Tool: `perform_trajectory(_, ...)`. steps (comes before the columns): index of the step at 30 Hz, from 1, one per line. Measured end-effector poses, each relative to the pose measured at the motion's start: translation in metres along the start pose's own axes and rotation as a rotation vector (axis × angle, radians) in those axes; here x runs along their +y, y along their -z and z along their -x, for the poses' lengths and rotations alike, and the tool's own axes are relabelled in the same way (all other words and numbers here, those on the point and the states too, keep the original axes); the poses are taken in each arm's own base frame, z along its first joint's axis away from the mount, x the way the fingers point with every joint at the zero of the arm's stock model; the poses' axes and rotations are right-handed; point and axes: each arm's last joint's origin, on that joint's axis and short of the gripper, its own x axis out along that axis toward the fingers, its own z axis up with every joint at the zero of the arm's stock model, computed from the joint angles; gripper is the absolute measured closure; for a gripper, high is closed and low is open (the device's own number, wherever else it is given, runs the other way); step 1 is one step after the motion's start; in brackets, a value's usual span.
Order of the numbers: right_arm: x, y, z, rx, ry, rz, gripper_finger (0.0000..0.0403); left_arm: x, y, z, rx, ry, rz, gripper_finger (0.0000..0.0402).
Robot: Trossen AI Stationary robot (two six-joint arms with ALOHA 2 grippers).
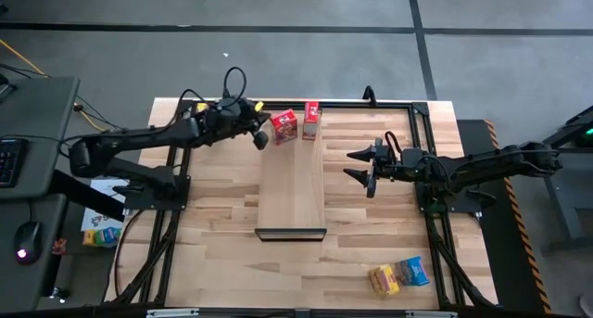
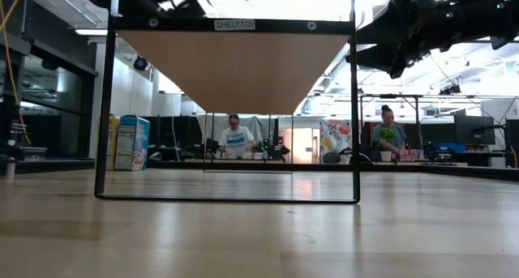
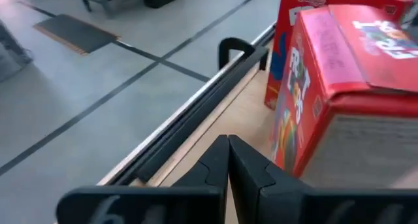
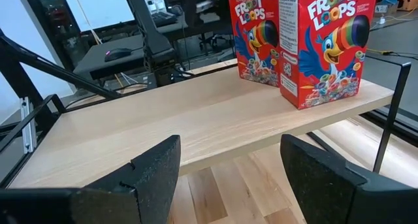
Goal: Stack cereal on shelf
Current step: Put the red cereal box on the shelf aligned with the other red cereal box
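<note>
The shelf (image 1: 291, 184) is a pale board on a black frame over the table, with its dark lip toward the near edge. Two red cereal boxes (image 1: 285, 126) (image 1: 311, 120) stand upright on its far end, also seen in the right wrist view (image 4: 258, 38) (image 4: 326, 48). My left gripper (image 1: 262, 133) is shut, with nothing between its fingers, just left of the left box (image 3: 346, 87). My right gripper (image 1: 366, 165) hangs open to the right of the shelf, facing the board (image 4: 163, 119). A yellow box (image 1: 384, 279) and a blue box (image 1: 413, 271) lie on the table at the near right. My left gripper (image 3: 228, 149) has its shut fingers close beside the left side (image 3: 294, 145) of the nearer red box, coming level from the table's left. I cannot tell whether they touch it.
A black rail (image 1: 371, 102) runs along the table's far edge, with more frame bars at the left and right sides. More small boxes (image 1: 100, 227) lie off the table at the left. People sit at desks (image 2: 235, 140) in the room behind.
</note>
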Motion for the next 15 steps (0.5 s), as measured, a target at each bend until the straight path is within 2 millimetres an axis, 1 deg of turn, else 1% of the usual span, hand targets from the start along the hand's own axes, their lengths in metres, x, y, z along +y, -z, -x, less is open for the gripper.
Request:
perform_trajectory(3, 0.000, 0.000, 0.000, 0.005, 0.001, -0.003, 0.0146, 0.000, 0.002, -0.009, 0.001, 0.019, 0.004, 0.0401)
perform_trajectory(6, 0.000, 0.001, 0.000, 0.013, 0.003, -0.001, 0.0146, -0.001, 0.006, -0.012, 0.030, 0.020, 0.001, 0.0401)
perform_trajectory(12, 0.000, 0.002, 0.000, 0.018, 0.004, 0.000, 0.0146, -0.005, 0.010, -0.008, 0.085, 0.062, 0.028, 0.0401)
perform_trajectory(15, 0.000, 0.002, 0.000, 0.018, 0.004, 0.000, 0.0146, -0.012, 0.012, -0.006, 0.104, 0.084, 0.027, 0.0401)
